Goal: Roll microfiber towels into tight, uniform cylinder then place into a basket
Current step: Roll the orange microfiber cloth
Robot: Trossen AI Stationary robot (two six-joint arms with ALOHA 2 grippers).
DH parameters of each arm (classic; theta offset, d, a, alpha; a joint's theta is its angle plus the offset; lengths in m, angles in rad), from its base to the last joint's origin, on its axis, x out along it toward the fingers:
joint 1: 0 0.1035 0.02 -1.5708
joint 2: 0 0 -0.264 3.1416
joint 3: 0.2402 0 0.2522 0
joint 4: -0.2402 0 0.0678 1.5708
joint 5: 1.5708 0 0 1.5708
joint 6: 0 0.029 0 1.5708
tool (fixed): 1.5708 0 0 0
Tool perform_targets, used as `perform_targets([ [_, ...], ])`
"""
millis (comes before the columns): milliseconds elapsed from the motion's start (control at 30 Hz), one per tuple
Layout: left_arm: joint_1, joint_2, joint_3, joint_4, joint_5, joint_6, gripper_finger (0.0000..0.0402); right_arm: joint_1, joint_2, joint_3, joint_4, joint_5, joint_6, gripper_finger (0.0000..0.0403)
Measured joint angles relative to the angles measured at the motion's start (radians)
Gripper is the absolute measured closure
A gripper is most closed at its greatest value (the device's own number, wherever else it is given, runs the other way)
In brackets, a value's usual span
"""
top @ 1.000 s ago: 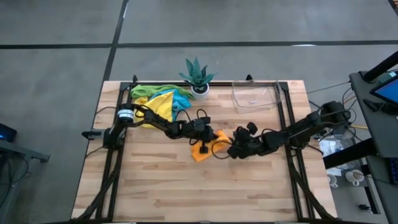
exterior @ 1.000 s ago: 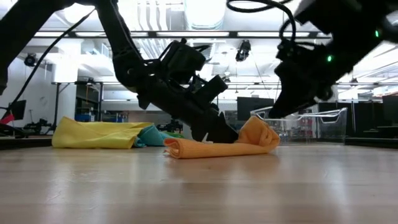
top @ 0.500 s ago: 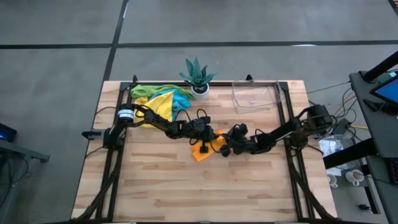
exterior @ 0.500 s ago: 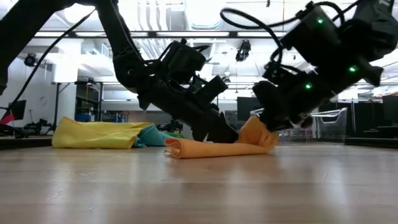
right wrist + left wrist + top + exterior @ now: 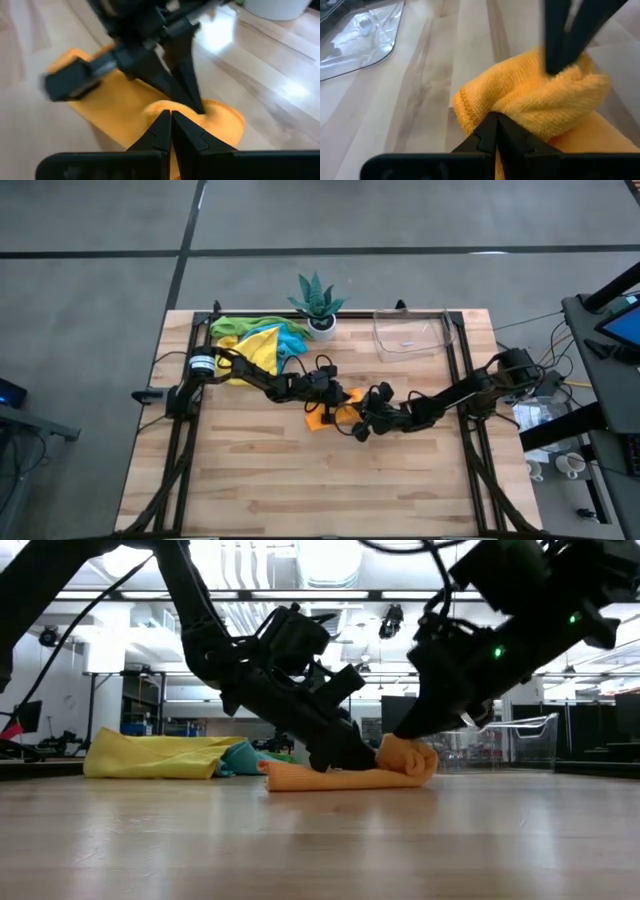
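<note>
At the far left of the tabletop (image 5: 250, 480) a heap of towels (image 5: 255, 340) (yellow, green and light blue) lies loose and unrolled, so most of the work is left. Next along, the left tool (image 5: 322, 402) is pressed down on the orange towel (image 5: 335, 415) near the middle of the tabletop; its fingers are pinched together on the cloth, as the left wrist view shows. The orange towel is partly rolled: in the low view one end is curled into a fat bunch while the rest stretches out as a flattish tube, so it does not look tight or uniform yet. The right tool (image 5: 362, 423) meets that bunched end, fingers closed narrow on a fold of the same cloth. Farther right, at the back edge, the basket (image 5: 410, 335) holds no rolls.
</note>
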Motion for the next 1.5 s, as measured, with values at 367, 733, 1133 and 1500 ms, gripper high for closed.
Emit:
perform_targets([
  [367, 0.002, 0.000, -0.001, 0.003, -0.042, 0.000, 0.0402, 0.037, -0.021, 0.000, 0.050, -0.080, 0.007, 0.0395],
  [733, 0.001, 0.000, 0.001, 0.007, -0.034, -0.002, 0.0402, 0.054, 0.137, 0.111, 0.041, 0.036, 0.089, 0.0395],
  [1133, 0.000, 0.000, 0.001, 0.009, -0.032, -0.003, 0.0402, 0.073, 0.137, 0.228, -0.441, 0.122, 0.255, 0.0394],
  [1500, -0.001, -0.001, 0.001, 0.008, -0.029, -0.002, 0.0402, 0.146, 0.094, 0.241, -0.794, 0.117, 0.460, 0.0394],
])
